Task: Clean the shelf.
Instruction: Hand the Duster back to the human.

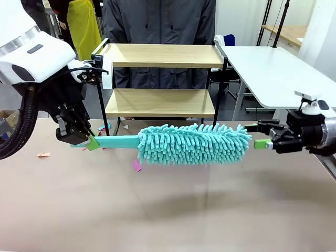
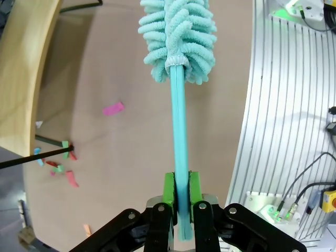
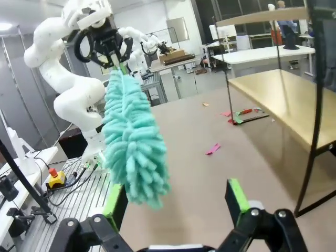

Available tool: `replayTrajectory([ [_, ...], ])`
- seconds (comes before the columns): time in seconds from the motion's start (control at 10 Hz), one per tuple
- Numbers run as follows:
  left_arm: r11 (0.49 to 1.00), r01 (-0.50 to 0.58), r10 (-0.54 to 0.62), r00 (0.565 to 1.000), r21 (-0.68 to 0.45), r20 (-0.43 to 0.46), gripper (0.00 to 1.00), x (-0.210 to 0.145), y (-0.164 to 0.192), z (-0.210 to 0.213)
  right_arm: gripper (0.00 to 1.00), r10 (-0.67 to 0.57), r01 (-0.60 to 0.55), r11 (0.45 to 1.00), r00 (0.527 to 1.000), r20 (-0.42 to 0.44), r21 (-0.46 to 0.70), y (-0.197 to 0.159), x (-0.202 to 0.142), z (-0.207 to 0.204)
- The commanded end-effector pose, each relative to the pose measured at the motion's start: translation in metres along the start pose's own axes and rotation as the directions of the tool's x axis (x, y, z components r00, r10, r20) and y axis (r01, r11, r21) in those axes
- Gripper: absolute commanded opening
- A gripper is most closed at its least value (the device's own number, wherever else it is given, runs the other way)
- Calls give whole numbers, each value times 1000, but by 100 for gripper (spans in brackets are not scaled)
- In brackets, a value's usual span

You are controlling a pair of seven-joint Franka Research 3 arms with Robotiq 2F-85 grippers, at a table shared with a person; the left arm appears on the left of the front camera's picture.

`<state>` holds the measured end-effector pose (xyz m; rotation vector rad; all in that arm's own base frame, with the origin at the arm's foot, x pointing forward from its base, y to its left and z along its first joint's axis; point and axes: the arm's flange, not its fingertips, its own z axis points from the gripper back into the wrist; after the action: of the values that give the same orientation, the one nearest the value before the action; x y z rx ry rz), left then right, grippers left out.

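The shelf (image 1: 160,79) stands at the far edge of the desk (image 1: 168,210), about midway along it, with a person in a dark jacket (image 1: 157,21) right behind it. Its two light wooden boards sit one above the other in a thin black frame, and both boards look bare from the front.

In front of the shelf, a teal duster (image 1: 191,143) hangs level above the desk, lying roughly parallel to the far edge. The left gripper (image 1: 90,143) holds it by the flat teal handle, near the handle's end; in the left wrist view the jaws are pressed together on that handle, a green pad on each side of it. The fluffy head points toward the desk's right edge.

The right gripper (image 1: 261,135) sits just past the tip of the duster head, near the right edge of the desk, with its jaws spread wide and nothing between them. In the right wrist view the head's tip hangs just before the open jaws; whether it brushes a pad is hard to tell.

Small scraps of coloured paper (image 1: 136,165) lie on the desk: a pink one under the duster, a few more around the shelf's left foot, and an orange one (image 1: 43,155) toward the left edge. A white side table (image 1: 273,68) stands off the far right corner.
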<state>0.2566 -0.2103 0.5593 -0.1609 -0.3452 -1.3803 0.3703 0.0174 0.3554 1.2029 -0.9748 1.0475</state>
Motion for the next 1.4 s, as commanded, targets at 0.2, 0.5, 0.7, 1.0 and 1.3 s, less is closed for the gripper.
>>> replayTrajectory([
  [0.2,1000,-4,3,1000,8,13,13,2,1,2,100,53,-54,999,996,77,7,24,-14,-21],
  [0.5,1000,-4,3,1000,8,13,13,2,1,2,100,46,-51,998,993,106,40,28,-14,-42],
  [0.7,1000,-4,3,1000,8,13,13,2,1,2,100,31,-39,996,995,97,80,30,-16,-63],
  [1.0,1000,-4,3,1000,8,13,13,2,1,2,100,25,-38,988,996,88,148,31,-16,-92],
  [1.3,1000,-4,3,1000,8,13,13,2,1,2,100,4,-20,980,997,83,198,30,-12,-100],
])
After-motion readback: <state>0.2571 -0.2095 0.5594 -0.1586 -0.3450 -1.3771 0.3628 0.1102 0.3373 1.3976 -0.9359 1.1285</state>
